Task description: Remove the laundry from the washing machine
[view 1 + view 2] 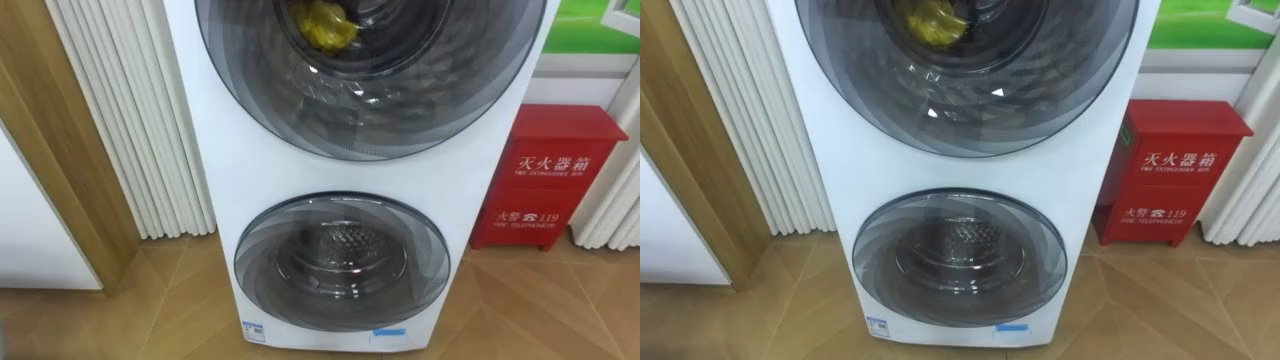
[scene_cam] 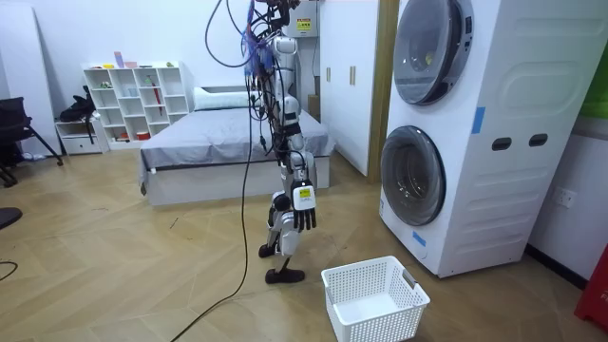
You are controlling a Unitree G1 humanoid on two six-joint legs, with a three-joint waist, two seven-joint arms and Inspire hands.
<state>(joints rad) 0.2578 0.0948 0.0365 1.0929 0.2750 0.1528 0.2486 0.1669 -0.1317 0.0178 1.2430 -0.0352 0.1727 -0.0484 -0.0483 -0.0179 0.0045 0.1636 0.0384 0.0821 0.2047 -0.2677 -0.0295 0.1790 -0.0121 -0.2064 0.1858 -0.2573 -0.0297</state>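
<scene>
Smoky grey glass, domed and glossy, fronts both round doors of the white washer [image 1: 215,150] I stand facing. The upper door [image 1: 370,110] fills my view from ten to two o'clock, and the lower door [image 1: 340,262] sits at six o'clock, with a dimpled steel drum showing behind it. Both doors look closed.

The cloth [image 1: 322,25] is a crumpled yellow bundle, soft and folded on itself, lying inside the upper drum behind the glass at twelve o'clock.

A boxy red metal cabinet [image 1: 550,180] stands on the floor at three o'clock, just beside the washer. At nine o'clock a white ribbed panel [image 1: 130,120] runs down to the floor next to a plain wooden post [image 1: 60,150]. The floor [image 1: 540,310] is pale wood laid in angled strips.

In the room view my right hand [image 2: 303,214] hangs at my side, fingers loose and pointing down, holding nothing. A white latticed plastic basket [image 2: 380,321] sits on the floor between me and the washer, near my feet. A bed [image 2: 218,142] and a white cube shelf [image 2: 133,100] stand well behind me.
</scene>
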